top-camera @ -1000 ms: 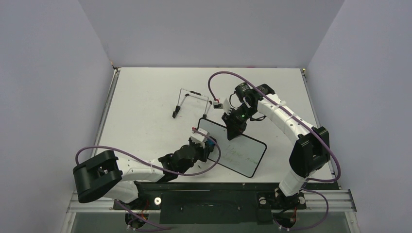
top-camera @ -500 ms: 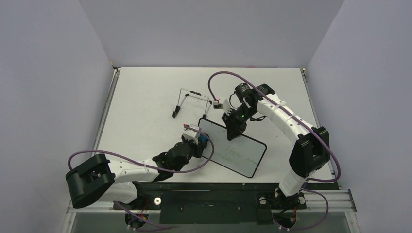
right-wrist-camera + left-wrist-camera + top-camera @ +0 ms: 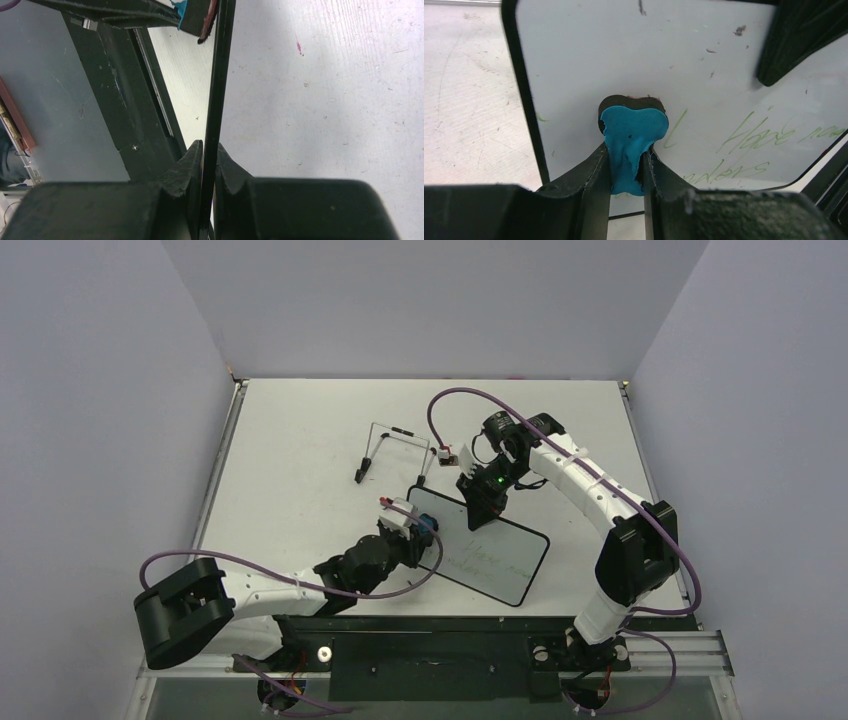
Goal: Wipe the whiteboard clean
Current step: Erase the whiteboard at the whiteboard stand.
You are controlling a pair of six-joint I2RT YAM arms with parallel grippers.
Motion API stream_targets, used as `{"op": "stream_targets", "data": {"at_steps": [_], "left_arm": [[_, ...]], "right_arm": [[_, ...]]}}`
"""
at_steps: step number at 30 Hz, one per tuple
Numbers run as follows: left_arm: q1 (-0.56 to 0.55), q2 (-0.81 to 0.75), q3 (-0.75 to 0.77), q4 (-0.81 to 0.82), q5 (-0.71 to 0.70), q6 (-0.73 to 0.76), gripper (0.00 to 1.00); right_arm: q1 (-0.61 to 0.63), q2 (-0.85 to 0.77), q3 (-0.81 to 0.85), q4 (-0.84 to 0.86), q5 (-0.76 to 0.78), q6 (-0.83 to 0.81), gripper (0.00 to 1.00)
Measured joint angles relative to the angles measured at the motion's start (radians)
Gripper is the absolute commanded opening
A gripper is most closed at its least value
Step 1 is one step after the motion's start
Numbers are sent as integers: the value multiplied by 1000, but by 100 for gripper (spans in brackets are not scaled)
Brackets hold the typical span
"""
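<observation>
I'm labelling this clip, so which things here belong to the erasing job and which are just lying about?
In the job: whiteboard, pinched in the right jaws; blue eraser, in the left jaws.
Lying about: black wire stand.

The white table (image 3: 300, 440) looks scuffed and scratched all over. A thin black wire stand (image 3: 403, 430) sits upright on it. Just in front of the stand, to its right, the whiteboard (image 3: 500, 555) slants; I can't tell whether its edge touches the table.
</observation>
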Motion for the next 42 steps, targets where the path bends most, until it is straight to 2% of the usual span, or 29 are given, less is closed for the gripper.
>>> {"op": "stream_targets", "data": {"at_steps": [22, 29, 34, 42], "left_arm": [[42, 16, -6, 40, 46, -47, 0], [-50, 121, 85, 23, -17, -45, 0], [-68, 128, 106, -13, -75, -68, 0], [14, 11, 54, -104, -147, -121, 0]], "right_arm": [[-3, 0, 0, -2, 6, 3, 0], [-14, 0, 0, 1, 11, 6, 0], [-16, 0, 0, 9, 11, 6, 0], [-12, 0, 0, 22, 6, 14, 0]]}}
